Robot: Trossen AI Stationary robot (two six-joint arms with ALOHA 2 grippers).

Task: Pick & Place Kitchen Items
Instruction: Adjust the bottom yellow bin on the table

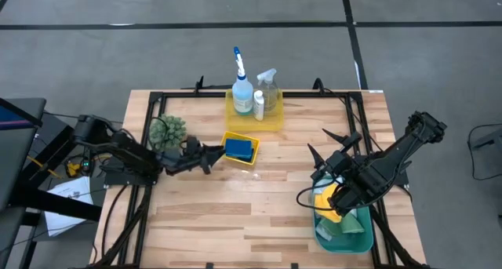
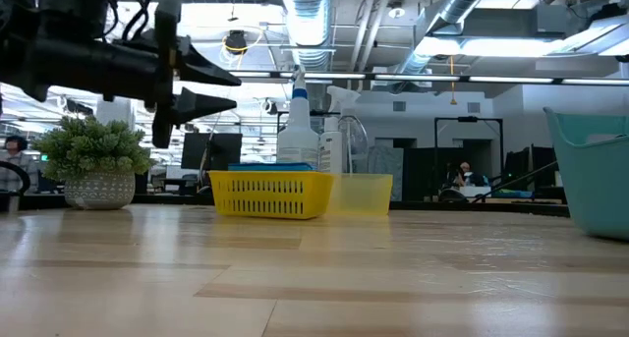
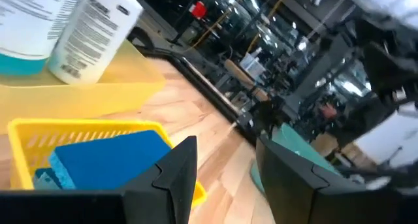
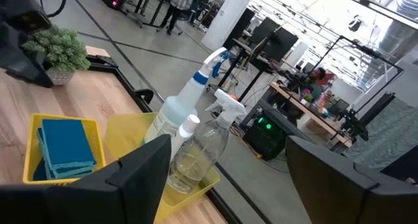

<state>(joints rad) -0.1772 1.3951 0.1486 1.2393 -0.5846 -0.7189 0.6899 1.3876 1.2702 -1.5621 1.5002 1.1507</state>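
- left gripper (image 1: 210, 155) hovers above table (image 1: 235, 214), just left of small yellow tray (image 1: 252, 157); fingers (image 3: 176, 172) apart, nothing between them, open and empty
- small green plant (image 1: 168, 131) in pot stands just behind left arm, at table's left side
- blue sponges (image 1: 241, 147) lie stacked inside small yellow tray, centre-left of table; left wrist view shows them right ahead of the fingertips, not touched
- flat yellow tray (image 1: 271, 120) at back centre, just behind the small tray
- blue-white spray bottle (image 1: 241, 85) upright in flat tray, left part
- small white bottle (image 1: 259, 103) upright just beside it, in the middle
- clear spray bottle (image 1: 269, 87) upright at right part of flat tray, near touching the small bottle
- right gripper (image 1: 318, 169) raised over table's right side, pointing toward centre, jaws spread wide, holding nothing
- teal bin (image 1: 325, 241) at front right corner, under right arm
- yellow cloth (image 1: 328, 201) in bin, partly hidden by arm; green cloth (image 1: 357, 224) beside it in bin
- white cloth: cannot tell from these views
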